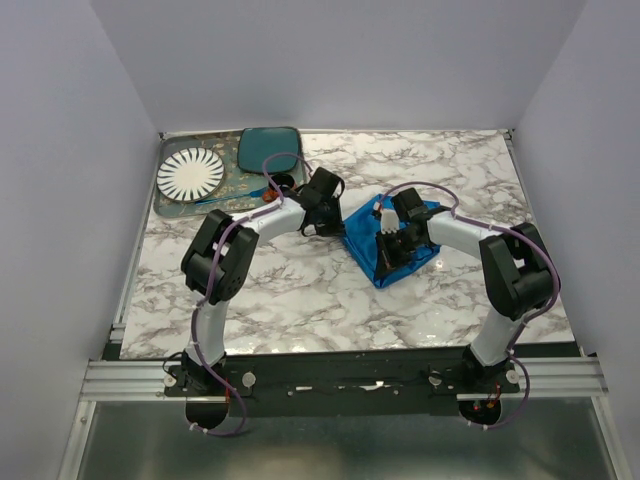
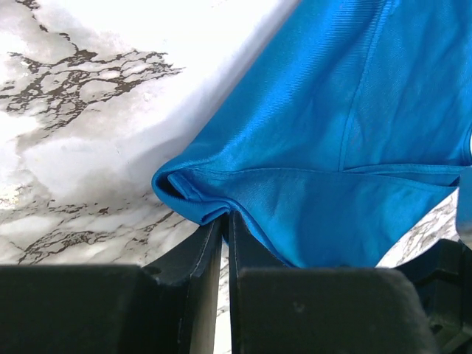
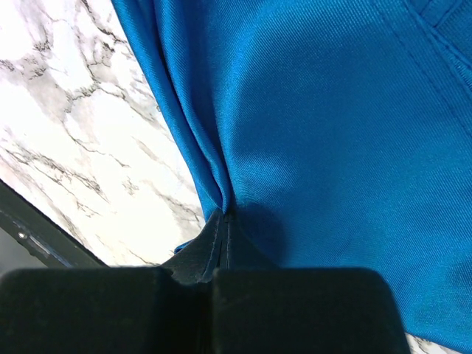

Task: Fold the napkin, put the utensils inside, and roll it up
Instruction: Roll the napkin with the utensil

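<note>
The bright blue napkin (image 1: pixel 362 248) lies bunched at the table's middle right, between my two grippers. My left gripper (image 1: pixel 334 228) is at its left corner. In the left wrist view its jaws (image 2: pixel 225 215) stand almost together, pinching a folded edge of the napkin (image 2: pixel 332 147). My right gripper (image 1: pixel 392 250) sits at the cloth's near corner. In the right wrist view it (image 3: pixel 225 215) is shut tight on a pleat of the napkin (image 3: pixel 332 133), which pulls up in ridges from the marble. A slim bluish utensil (image 1: pixel 232 197) seems to lie at the tray's near edge, too small to tell.
A tray (image 1: pixel 168 207) stands at the back left, holding a white striped plate (image 1: pixel 190 173) and a dark teal rounded-square plate (image 1: pixel 270 150). White walls close the table's left, back and right. The black frame rail (image 1: pixel 350 358) runs along the near edge.
</note>
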`<state>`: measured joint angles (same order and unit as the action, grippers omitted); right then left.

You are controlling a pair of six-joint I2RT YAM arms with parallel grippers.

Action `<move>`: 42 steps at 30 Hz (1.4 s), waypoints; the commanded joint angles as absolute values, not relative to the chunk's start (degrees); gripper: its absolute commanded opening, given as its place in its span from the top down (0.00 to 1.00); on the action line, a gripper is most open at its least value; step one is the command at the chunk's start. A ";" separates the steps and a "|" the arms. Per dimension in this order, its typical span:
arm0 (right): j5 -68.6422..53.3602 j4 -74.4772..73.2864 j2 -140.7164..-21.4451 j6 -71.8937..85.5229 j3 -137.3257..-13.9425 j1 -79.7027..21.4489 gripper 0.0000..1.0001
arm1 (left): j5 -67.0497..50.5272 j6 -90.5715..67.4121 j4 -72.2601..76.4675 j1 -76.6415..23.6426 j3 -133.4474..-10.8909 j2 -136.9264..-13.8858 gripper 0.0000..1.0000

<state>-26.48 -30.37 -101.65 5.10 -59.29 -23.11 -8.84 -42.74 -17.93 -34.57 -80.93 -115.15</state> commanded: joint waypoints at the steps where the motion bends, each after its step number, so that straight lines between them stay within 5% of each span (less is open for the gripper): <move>1: -23.03 -31.64 -104.06 2.64 -59.68 -22.59 0.99 | -10.02 -44.56 -16.44 -34.45 -81.65 -116.54 0.84; 14: -23.03 -32.08 -104.68 2.37 -60.12 -22.59 0.99 | -10.89 -47.20 -10.72 -34.72 -78.48 -113.28 0.68; 42: -22.94 -32.70 -105.21 2.20 -60.91 -22.59 0.99 | -12.57 -52.65 -7.73 -35.07 -82.09 -121.29 0.70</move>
